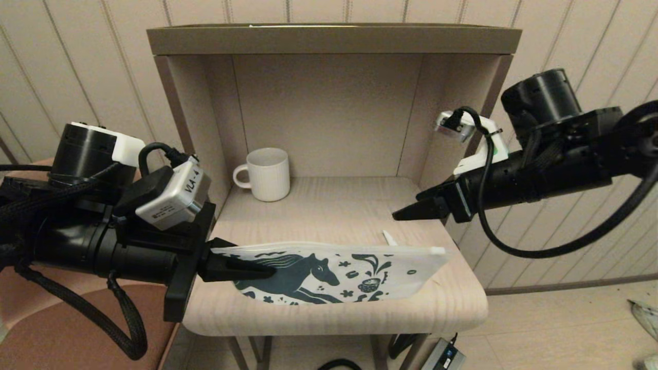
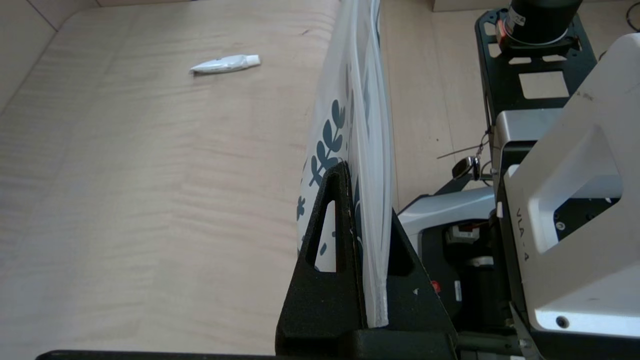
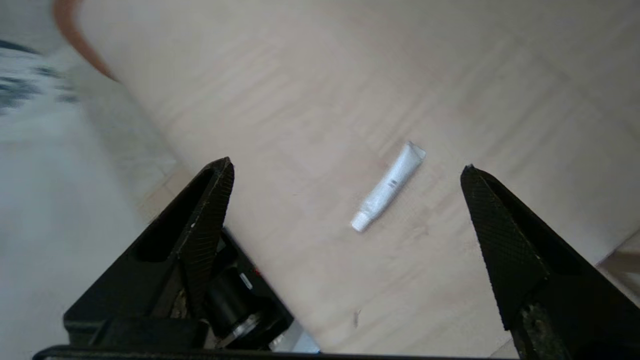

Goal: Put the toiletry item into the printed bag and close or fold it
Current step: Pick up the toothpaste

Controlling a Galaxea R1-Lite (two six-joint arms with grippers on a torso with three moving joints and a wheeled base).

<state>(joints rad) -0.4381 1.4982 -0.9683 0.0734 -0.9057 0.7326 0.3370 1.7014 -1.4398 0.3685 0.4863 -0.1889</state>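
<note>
In the head view the toiletry item (image 1: 389, 237) shows only its tip above the upper edge of the printed bag (image 1: 360, 272), the rest hidden behind it; the bag's left end is covered by the left gripper (image 1: 241, 267), and part of the horse print with it; the right gripper (image 1: 411, 210) is seen side-on there, so its fingers overlap; in the right wrist view the bag (image 3: 30, 100) is a blur cut by the edge; in the left wrist view the bag (image 2: 367, 150) runs off the top edge.
</note>
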